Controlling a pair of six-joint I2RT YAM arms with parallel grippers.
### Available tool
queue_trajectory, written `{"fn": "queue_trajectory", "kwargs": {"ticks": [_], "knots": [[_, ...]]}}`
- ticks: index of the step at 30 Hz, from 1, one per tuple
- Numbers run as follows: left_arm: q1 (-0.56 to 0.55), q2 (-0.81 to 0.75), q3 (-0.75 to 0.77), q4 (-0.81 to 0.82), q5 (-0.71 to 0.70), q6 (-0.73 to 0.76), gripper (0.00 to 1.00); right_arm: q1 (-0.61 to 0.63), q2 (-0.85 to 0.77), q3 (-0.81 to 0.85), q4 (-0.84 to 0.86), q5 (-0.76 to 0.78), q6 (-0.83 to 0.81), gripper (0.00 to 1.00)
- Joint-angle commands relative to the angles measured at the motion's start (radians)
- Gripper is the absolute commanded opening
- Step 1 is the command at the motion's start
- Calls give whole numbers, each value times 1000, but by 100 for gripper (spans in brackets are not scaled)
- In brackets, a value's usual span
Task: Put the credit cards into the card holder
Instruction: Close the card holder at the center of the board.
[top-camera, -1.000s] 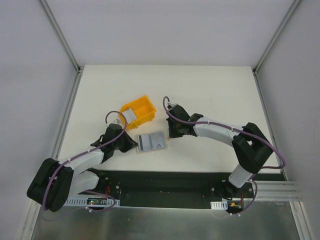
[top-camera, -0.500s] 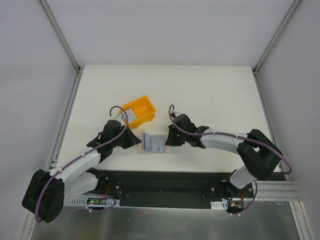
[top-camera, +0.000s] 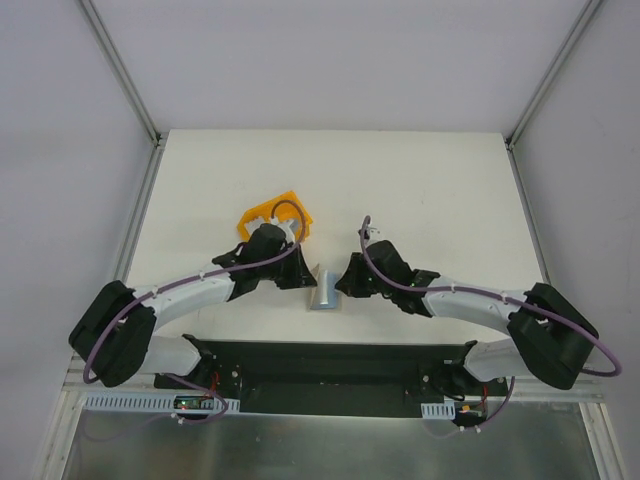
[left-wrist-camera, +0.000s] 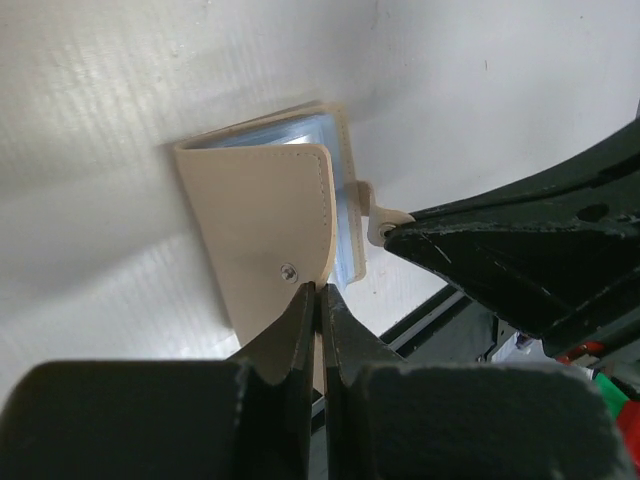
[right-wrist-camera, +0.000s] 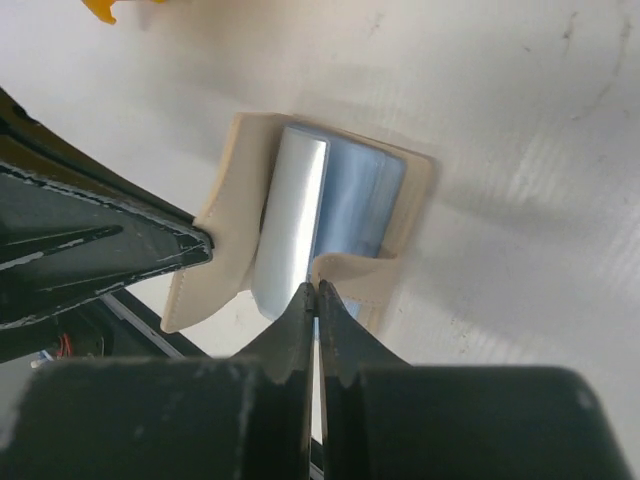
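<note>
Card holder (top-camera: 325, 296) half shut between two claws.
One second ago it lay open and flat on the bench (top-camera: 430, 190); now only the left side is lifted up and it sits a bit more to the right. The left claw (top-camera: 305, 281) is pinched tight on one beige flap, close to the round snap button (left-wrist-camera: 288, 270). The right claw (top-camera: 343, 287) is pinched tight on the small closing strap. The card holder is close to the front edge of the bench, with lots of white bench behind it. The left arm now covers part of the yellow bin (top-camera: 262, 213). Shiny pale blue credit cards (right-wrist-camera: 335, 195) sit inside the soft tan cover.
</note>
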Motion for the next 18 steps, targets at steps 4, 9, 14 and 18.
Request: {"fn": "queue_trajectory", "kwargs": {"ticks": [4,9,14,18], "knots": [[-78,188,125,-2,35,-32,3,10,-130,-118,100,152,60,1],[-120,297,145,73,91,-92,16,13,-164,-150,108,176,60,1],[-146,324,145,105,101,-105,29,13,-197,-166,106,214,53,2],[-148,250,114,114,54,-83,37,10,-196,-160,103,215,40,2]]}}
